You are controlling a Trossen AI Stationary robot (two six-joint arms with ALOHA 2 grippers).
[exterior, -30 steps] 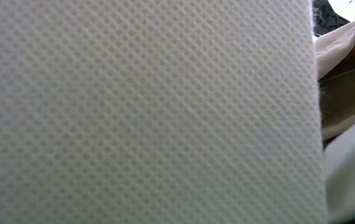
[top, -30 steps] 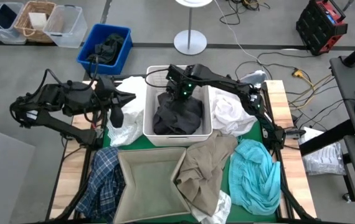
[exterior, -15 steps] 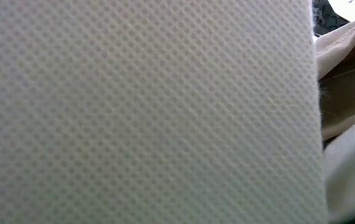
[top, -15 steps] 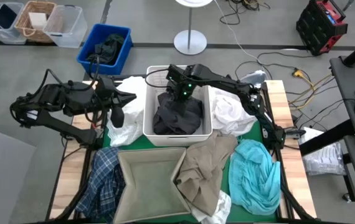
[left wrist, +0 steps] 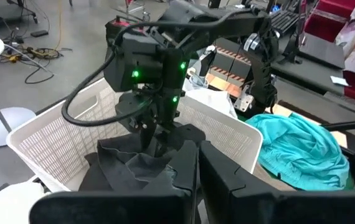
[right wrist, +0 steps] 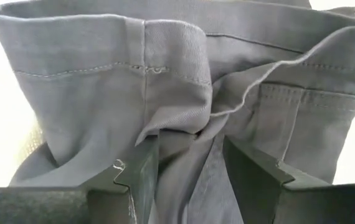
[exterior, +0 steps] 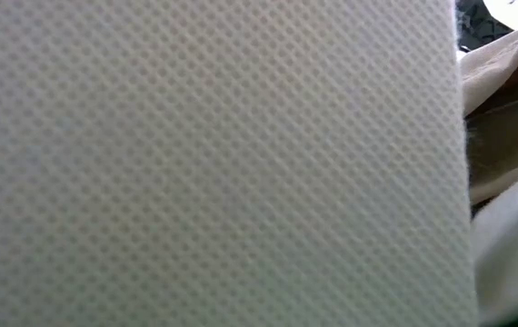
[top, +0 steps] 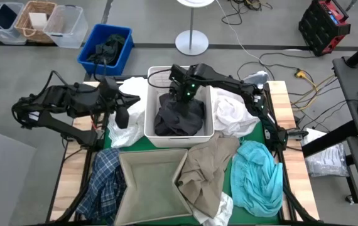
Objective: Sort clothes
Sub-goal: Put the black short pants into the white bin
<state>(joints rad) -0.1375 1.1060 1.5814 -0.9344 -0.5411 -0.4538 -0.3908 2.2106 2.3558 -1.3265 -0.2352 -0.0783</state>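
Dark grey garment (top: 179,117) in the white basket (top: 149,107) at the bench's far middle.
The right end effector (top: 180,99) reaches down into it, fingers part open astride a fold; the left end effector (top: 123,114), shut, hovers over white clothes (top: 130,125). Green bench mat (top: 249,133); grey floor, blue bin (top: 105,48) beyond.
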